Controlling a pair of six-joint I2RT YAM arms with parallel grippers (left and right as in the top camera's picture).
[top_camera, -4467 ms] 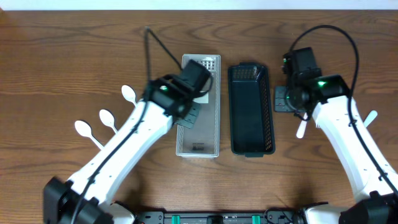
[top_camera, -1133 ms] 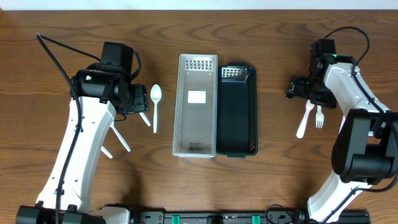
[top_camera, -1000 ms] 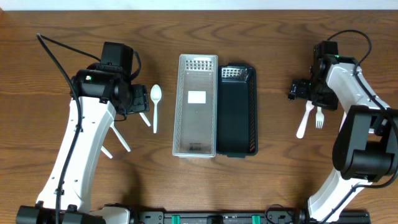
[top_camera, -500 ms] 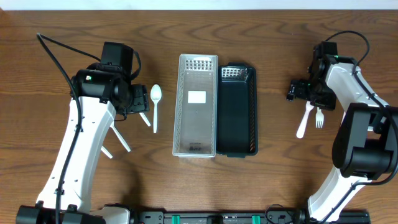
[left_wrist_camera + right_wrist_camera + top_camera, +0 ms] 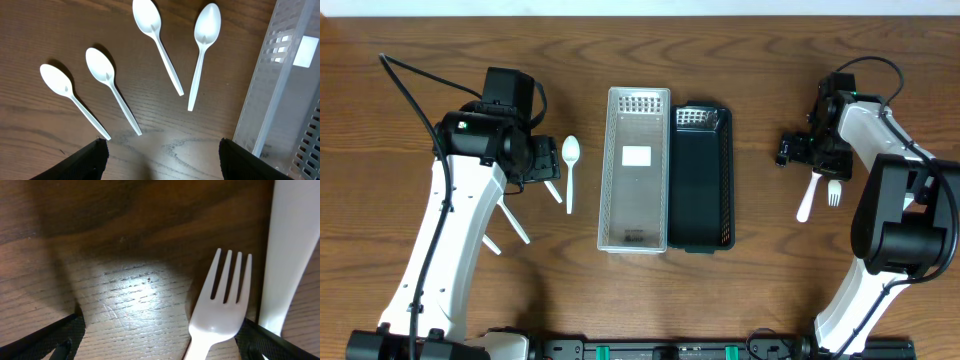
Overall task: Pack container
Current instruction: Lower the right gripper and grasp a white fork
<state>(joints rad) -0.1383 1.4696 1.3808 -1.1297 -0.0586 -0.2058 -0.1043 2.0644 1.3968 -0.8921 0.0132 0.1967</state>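
While the left gripper (image 5: pixel 165 161) hangs unmoved over four spoons (image 5: pixel 200 55), jaws parted and empty, the right gripper (image 5: pixel 160 342) (jaws wide, empty) has come down low, the fork (image 5: pixel 220 312) beneath it on the worktop (image 5: pixel 770 270).

a robotics lab bench: left arm (image 5: pixel 450 235) and right arm (image 5: pixel 882 132), cabled, on 1 wooden table (image 5: pixel 770 290).
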